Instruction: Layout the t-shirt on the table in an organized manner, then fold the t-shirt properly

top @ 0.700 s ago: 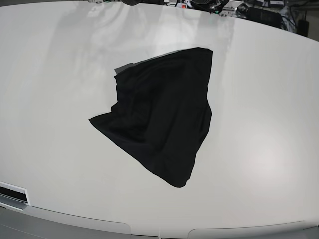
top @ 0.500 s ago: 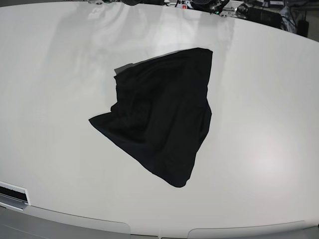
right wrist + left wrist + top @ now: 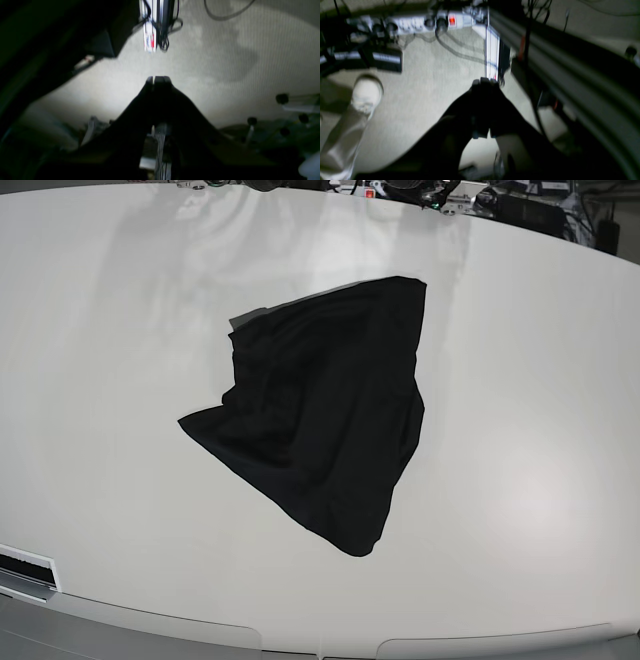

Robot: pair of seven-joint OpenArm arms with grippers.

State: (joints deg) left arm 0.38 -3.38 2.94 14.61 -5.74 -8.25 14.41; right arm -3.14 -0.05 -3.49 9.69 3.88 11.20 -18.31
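Left gripper [image 3: 483, 81] black, two broad arms tapering to blunt squared fingertips edged in pale grey, outlines blurred, right gripper [image 3: 158, 79] same black wedge shape, light-rimmed tips, pale metal part between its arms

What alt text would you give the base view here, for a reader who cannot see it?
A black t-shirt lies crumpled in a rough, uneven heap near the middle of a glossy white table, not yet spread flat. No arm or gripper appears in this view. Cables and equipment show beyond the table's far edge.
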